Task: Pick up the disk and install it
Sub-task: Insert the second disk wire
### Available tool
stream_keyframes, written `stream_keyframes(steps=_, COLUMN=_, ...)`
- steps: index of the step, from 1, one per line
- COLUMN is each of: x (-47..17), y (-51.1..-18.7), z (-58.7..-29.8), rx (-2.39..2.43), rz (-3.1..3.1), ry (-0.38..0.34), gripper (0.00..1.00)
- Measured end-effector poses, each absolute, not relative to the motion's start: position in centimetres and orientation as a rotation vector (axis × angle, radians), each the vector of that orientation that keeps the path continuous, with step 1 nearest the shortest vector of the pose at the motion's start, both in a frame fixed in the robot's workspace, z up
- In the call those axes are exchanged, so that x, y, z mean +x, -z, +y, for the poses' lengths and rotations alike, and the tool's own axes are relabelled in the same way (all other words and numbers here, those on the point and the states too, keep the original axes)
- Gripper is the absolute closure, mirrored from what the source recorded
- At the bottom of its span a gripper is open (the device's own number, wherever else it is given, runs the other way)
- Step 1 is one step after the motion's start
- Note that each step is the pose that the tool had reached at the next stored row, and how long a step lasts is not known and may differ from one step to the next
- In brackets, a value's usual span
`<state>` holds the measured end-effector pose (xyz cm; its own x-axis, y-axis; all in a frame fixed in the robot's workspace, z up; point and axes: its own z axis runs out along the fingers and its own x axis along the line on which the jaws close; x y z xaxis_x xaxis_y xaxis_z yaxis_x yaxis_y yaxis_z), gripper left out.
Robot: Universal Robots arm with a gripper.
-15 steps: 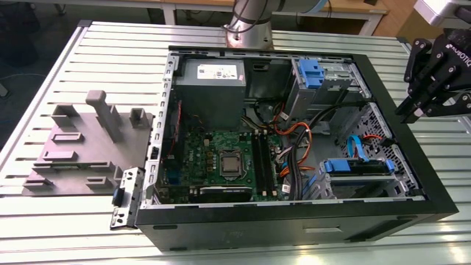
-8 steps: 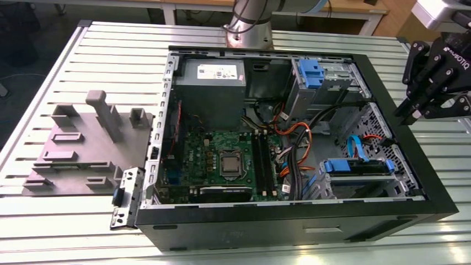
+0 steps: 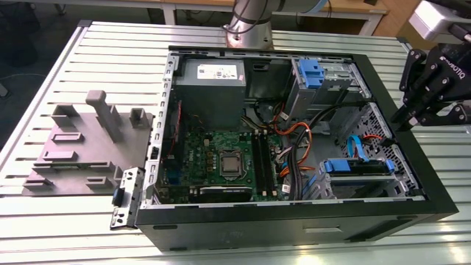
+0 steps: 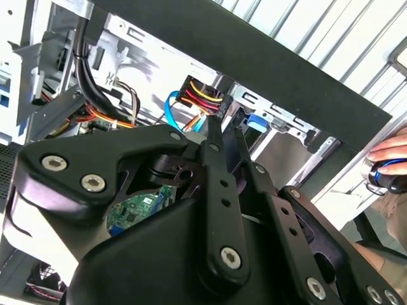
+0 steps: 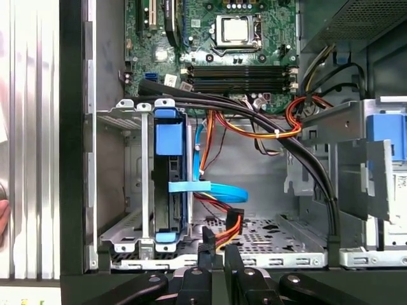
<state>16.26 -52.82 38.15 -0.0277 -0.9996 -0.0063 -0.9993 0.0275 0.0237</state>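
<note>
A robotics lab or workshop: an opened computer case [image 3: 294,221] lies on a slatted aluminium surface [image 3: 110,49] beside a grey fixture plate [image 3: 81,149], with the robot arm's base [image 3: 249,25] mounted behind.

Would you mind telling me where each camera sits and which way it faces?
Exterior view: off the arm, looking down on the open computer case on the slatted table; the gripper hangs at that view's right.
First wrist view: on the arm, looking past the closed gripper into the case at the disk in its cage.
Second wrist view: behind the gripper, facing the case wall; a person's hand at the edge.
Both wrist views share the gripper and orange cables.
</note>
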Motion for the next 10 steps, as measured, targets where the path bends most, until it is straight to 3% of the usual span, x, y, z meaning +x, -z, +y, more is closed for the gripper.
stream_keyframes(steps=10, x=16.3, y=-36.8, z=-52.9, rx=2.182, rz=-2.242, ry=0.034, gripper=0.76)
